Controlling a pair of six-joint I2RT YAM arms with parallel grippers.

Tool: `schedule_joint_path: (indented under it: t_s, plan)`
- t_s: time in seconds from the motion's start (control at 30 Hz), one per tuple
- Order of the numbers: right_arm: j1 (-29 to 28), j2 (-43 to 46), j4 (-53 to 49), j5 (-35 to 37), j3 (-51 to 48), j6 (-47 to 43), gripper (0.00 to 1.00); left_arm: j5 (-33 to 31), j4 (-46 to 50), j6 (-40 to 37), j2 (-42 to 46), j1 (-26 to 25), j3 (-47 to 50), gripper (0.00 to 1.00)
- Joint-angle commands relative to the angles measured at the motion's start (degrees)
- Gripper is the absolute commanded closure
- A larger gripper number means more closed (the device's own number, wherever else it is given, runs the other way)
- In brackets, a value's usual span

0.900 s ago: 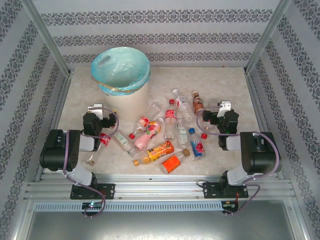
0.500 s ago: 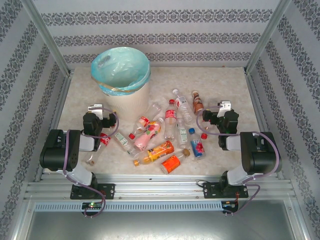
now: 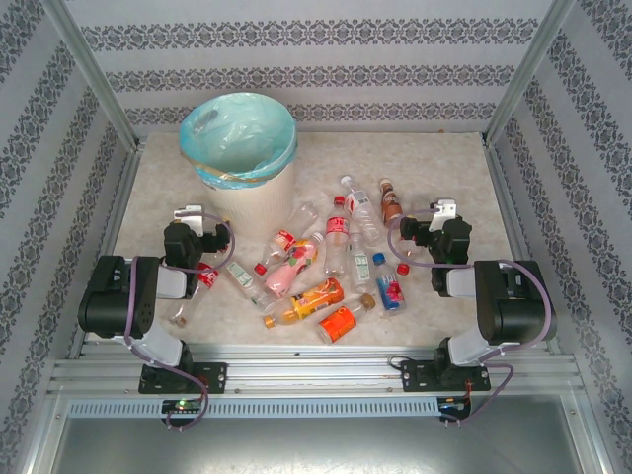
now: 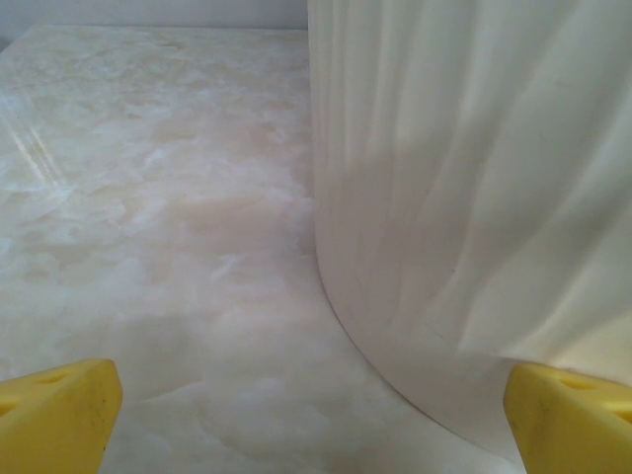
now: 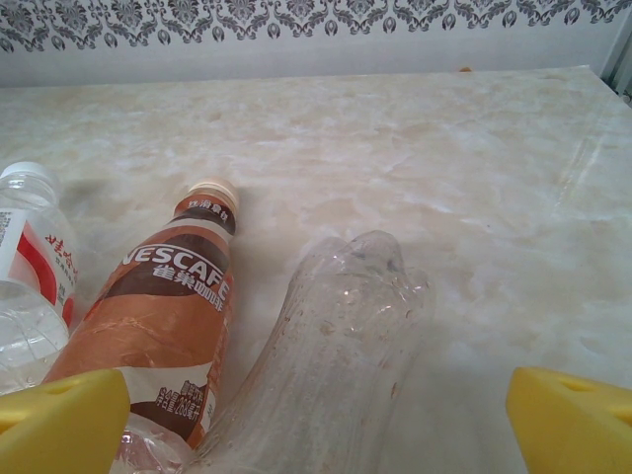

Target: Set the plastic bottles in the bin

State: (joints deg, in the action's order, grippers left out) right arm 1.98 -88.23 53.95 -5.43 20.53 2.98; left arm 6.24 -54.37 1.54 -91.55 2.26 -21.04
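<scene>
At the near edge of the table (image 3: 444, 168) both arms sit folded above their bases. The left gripper (image 4: 316, 430) is spread wide and has hold of nothing, its yellow fingertips (image 4: 54, 415) low over bare marbled surface, just beside the ribbed wall of the bin (image 4: 474, 197). The right gripper (image 5: 316, 425) is also fully spread and empty. Just ahead of it a crushed clear bottle (image 5: 336, 336) lies on its side next to a brown coffee bottle (image 5: 173, 316), with a white-capped bottle (image 5: 30, 267) bearing a red label at the left edge. From above, the plastic bottles (image 3: 326, 267) lie scattered on the table between the two arms. An orange bottle (image 3: 341, 321) is nearest, then a pink bottle (image 3: 289, 272) and a blue-capped bottle (image 3: 388, 288). A red-labelled bottle (image 3: 202, 279) lies close against the left arm. Farther back, on the far-left part of the table, the bin stands upright, a light blue-green bag (image 3: 237, 133) folded over its rim.
</scene>
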Motion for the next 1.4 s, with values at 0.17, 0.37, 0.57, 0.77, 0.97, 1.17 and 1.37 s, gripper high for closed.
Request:
schedule_joint_path:
  t_s: [0.17,0.37,0.57,0.77,0.97,1.17,1.37]
  plan:
    - [-0.4,4.2,1.2,2.9,-0.5,0.6,0.02,-4.3,-18.8,1.2,3.8,0.1,10.3,0.0]
    - [-1.0,12.9,-4.5,5.0,-2.9,0.5,0.02,-4.9,-23.8,1.7,11.0,0.1,16.5,0.0]
    - [-1.4,24.1,-19.5,8.2,-1.2,5.1,0.04,-6.7,-2.4,5.4,29.6,0.1,15.0,0.0]
    - [-3.8,30.8,-46.1,7.9,11.6,9.0,0.07,-10.3,20.8,6.3,45.9,0.1,8.7,0.0]
    - [-10.3,32.7,-72.7,3.4,27.0,13.1,0.09,-12.2,48.9,13.3,56.6,0.1,-1.7,0.04]
    - [-23.1,32.5,-93.9,1.6,36.7,17.9,0.13,-6.3,71.7,15.1,56.2,0.1,-16.6,0.11]
    - [-36.0,33.3,-106.5,4.6,39.2,27.4,0.26,-1.8,83.3,13.2,56.2,-0.2,-26.8,0.15]
